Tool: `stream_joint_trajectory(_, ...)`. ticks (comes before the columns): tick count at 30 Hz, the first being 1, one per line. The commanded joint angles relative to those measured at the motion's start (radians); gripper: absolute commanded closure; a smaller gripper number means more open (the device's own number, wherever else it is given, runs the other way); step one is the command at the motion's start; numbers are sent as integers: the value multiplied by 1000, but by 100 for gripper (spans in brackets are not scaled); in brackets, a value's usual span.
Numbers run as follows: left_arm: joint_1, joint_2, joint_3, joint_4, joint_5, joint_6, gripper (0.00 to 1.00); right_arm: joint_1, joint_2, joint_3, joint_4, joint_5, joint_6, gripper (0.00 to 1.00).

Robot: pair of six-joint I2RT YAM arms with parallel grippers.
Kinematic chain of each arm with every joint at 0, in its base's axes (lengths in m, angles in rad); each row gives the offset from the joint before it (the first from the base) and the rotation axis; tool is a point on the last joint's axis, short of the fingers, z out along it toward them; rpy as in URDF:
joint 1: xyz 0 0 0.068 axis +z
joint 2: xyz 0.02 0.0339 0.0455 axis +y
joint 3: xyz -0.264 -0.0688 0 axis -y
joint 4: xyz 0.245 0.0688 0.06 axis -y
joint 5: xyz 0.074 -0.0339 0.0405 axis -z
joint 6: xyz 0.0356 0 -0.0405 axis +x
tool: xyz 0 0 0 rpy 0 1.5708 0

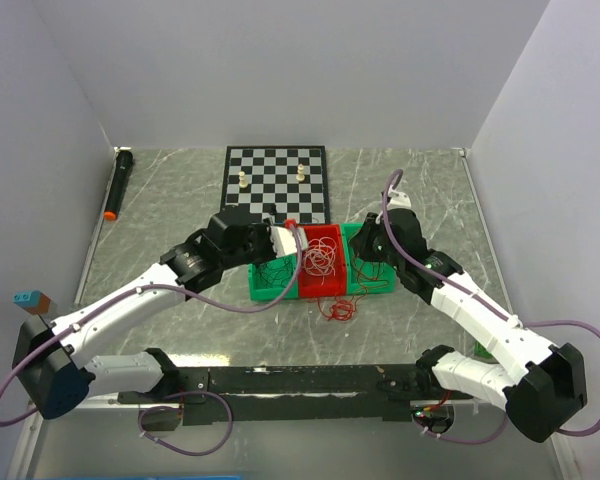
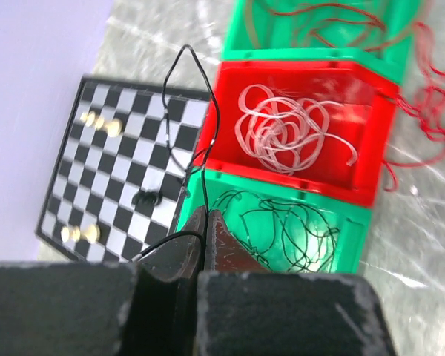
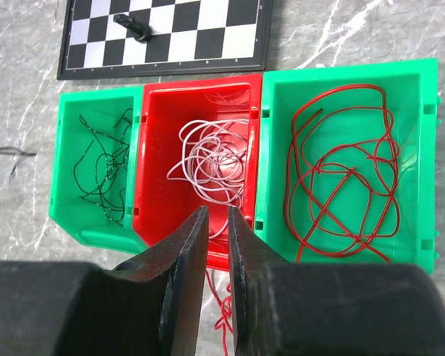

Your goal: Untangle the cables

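black cable (image 2: 216, 119) pinched in left claw (image 2: 206, 215), white cables (image 3: 211, 159) beyond right claw (image 3: 217, 211)

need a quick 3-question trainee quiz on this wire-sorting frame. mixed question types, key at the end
1. Multiple choice: what colour are the wires in the red bin? A black, B white, C red.
2. True or false: the left gripper is shut on a black wire.
3. Fill in: some red wire lies loose in front of the red bin, on the ___.

Key
1. B: the white wires sit in the red bin.
2. True.
3. table
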Motion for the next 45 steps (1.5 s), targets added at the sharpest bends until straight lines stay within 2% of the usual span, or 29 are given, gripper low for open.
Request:
stream_joint_trajectory(1,25,-26,-34,155,-71,-168,99,-8,-30,27,11,-3,15,77)
stream_joint_trajectory(13,83,54,-31,215,-4,-406,99,-9,-30,12,11,2,26,78)
stream_joint_trajectory(20,98,101,-86,325,24,-579,99,-11,-37,6,14,2,23,78)
stream_joint_trajectory(27,117,157,-63,276,-10,-745,99,-11,-45,-10,26,-1,31,78)
stream_joint_trajectory(33,167,154,-121,256,-31,-872,99,-12,-54,-11,21,-3,31,78)
stream_joint_trajectory(40,181,126,-200,201,-50,-894,99,-19,-56,-14,20,-3,29,78)
stream_joint_trajectory(45,183,134,-197,167,-79,-882,99,-19,-57,-24,26,-7,35,78)
